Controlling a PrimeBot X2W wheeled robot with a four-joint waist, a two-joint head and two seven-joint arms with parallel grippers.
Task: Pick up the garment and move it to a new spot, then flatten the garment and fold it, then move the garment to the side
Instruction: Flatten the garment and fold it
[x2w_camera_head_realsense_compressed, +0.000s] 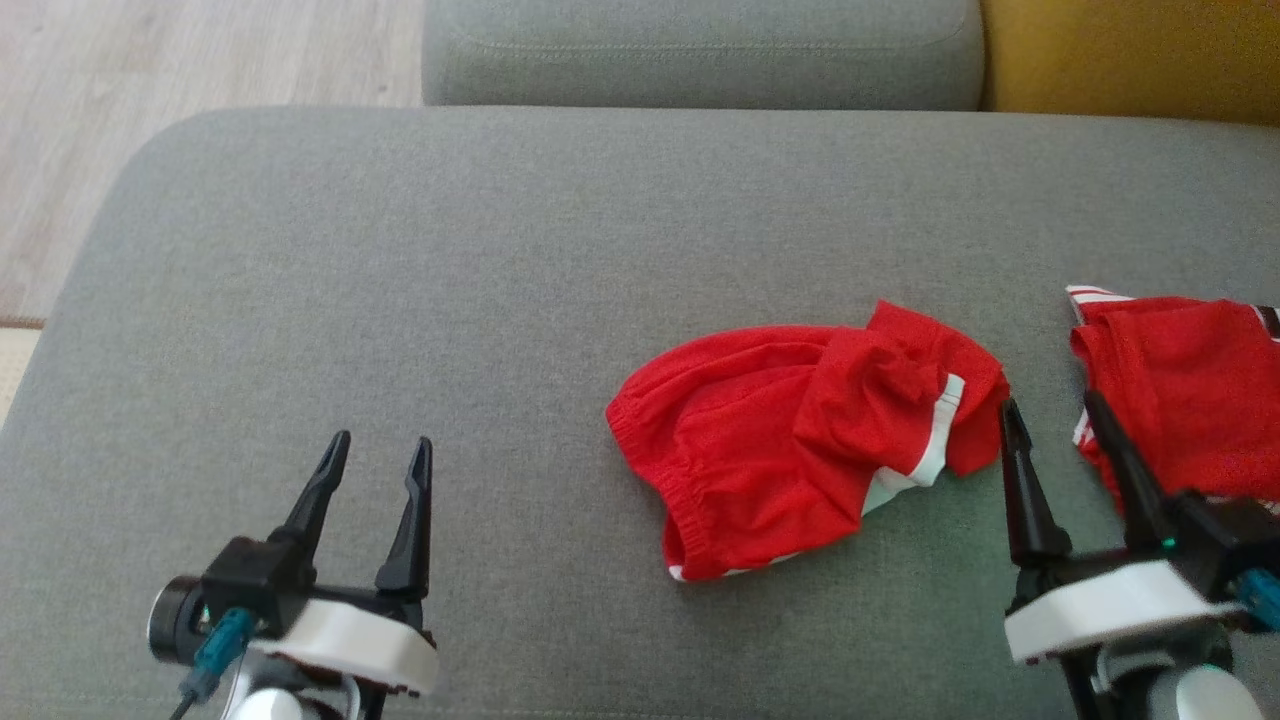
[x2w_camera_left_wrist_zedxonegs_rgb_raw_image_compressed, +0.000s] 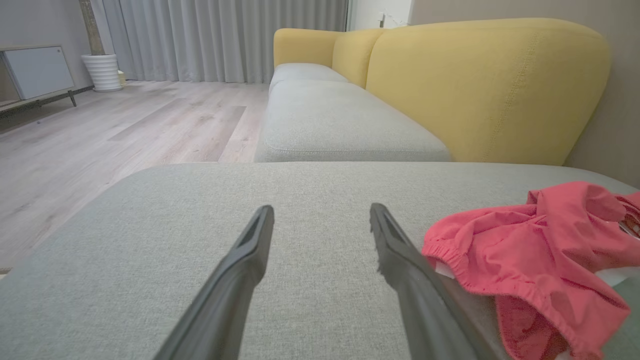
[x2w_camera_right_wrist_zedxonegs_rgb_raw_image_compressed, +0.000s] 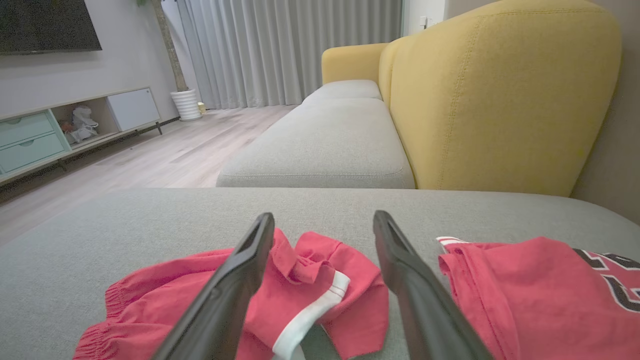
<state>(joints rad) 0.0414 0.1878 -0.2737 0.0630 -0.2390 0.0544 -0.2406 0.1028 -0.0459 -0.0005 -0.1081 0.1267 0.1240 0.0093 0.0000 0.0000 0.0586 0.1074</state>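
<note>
Red shorts (x2w_camera_head_realsense_compressed: 800, 450) are seen crumpled centre-right on the grey cushion (x2w_camera_head_realsense_compressed: 400, 250), long axis lower-left to upper-right. R gripper (x2w_camera_head_realsense_compressed: 1052, 402), spread & empty, is positioned just right of them. L gripper (x2w_camera_head_realsense_compressed: 381, 440), likewise spread, is well apart at lower left.

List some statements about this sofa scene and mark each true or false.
1. The left claw is open and empty. True.
2. The red shorts lie crumpled on the grey cushion. True.
3. The right claw is shut on the shorts. False: it is open, gripping nothing.
4. The shorts are the sole red garment here. False: a second red garment lies to their right.
5. The backrest is blue. False: it is yellow.
</note>
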